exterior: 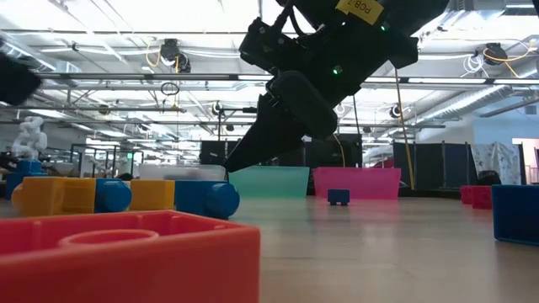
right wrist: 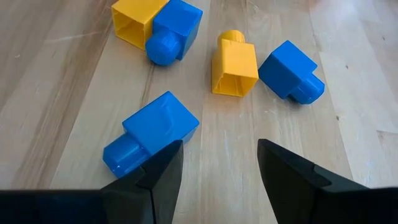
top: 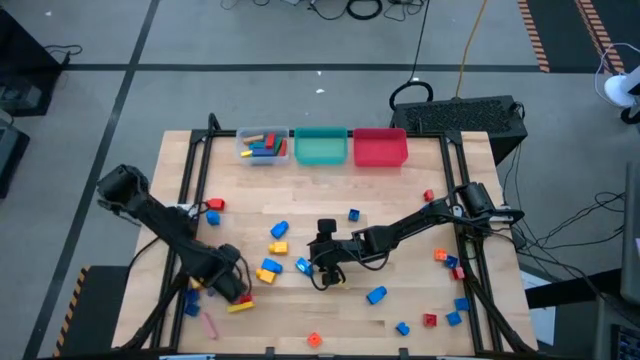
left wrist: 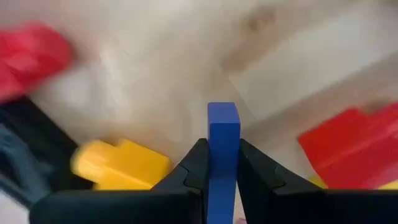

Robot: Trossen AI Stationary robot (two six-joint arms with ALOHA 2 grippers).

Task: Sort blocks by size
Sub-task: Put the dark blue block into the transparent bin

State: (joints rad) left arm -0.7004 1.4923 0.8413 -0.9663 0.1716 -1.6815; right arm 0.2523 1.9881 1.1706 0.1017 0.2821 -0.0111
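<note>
The wooden table carries three bins in a row along its far edge: a clear bin with several coloured long bars inside, a teal bin and a red bin just beside it. The two dark arms reach in over the boards. The left gripper, near the front left corner, is clenched on a thin blue block standing upright between its fingers, with a yellow block and a red block lying close by on the wood. The right gripper hangs low at the middle of the table, its jaws parted and grasping nothing, just above a blue peg brick. Ahead of it lie a yellow-and-blue joined pair, one yellow brick and one more blue brick, all small, blocky and single-studded. Other blocks, blue, red and orange, lie scattered singly toward the left, right and front edges.
</note>
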